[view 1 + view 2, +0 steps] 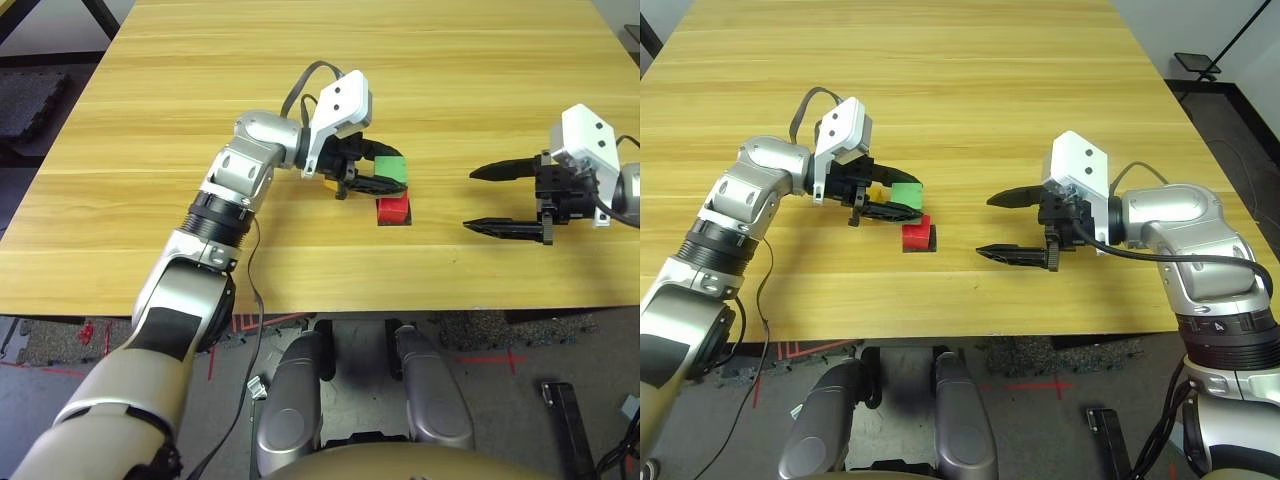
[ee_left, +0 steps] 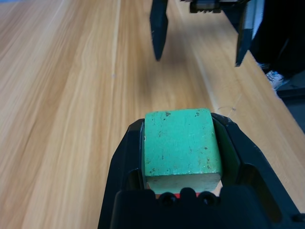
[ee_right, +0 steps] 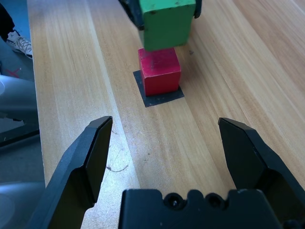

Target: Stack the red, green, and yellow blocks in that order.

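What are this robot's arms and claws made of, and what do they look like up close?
Both arms are jointed silver metal with black rings at the joints. Each ends in a white boxy housing and two black, pointed, curved fingers: the left gripper and the right gripper. Black cables loop along the left arm and the right arm.

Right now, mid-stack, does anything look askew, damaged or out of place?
Nothing stands out. The red block sits squarely on the black patch; the left gripper holds the green block level, above and just behind it. The right gripper waits with jaws open.
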Available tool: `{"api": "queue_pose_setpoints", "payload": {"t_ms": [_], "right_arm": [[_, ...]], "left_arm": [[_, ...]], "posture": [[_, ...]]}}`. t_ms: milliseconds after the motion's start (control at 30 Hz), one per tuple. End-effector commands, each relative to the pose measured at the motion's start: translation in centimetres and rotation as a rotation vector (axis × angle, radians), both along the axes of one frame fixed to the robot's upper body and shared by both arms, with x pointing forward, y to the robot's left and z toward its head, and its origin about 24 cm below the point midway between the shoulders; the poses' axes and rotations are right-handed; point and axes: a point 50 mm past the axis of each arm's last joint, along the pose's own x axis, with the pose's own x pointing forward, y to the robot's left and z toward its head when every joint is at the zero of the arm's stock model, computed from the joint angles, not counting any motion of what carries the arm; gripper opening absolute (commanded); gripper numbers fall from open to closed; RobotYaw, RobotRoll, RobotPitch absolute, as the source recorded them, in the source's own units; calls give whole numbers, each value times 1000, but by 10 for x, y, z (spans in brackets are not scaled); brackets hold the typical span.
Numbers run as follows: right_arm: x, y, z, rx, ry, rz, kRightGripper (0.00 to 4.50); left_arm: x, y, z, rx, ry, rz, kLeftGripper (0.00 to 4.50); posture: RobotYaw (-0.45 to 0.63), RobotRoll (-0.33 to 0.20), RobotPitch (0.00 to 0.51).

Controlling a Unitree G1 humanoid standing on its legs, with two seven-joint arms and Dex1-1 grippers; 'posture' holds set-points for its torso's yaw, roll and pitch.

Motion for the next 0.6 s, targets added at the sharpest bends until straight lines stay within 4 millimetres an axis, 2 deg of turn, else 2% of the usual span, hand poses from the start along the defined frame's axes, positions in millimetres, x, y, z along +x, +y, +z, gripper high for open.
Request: {"api": "queue_pose_setpoints", "payload": {"t_ms": [33, 267, 600], "right_arm": [[-2, -1, 3, 2, -4, 4, 4500], [-2, 0, 3, 2, -6, 4, 4500], [-2, 3, 3, 8, -4, 15, 4500]], "left_arm": [[-5, -4, -7, 17, 4, -32, 2141], [-10, -10, -12, 7, 0, -62, 2141], [-2, -12, -16, -4, -14, -59, 2140]], "posture": [[124, 62, 269], [121, 59, 267], [114, 54, 273]]}}
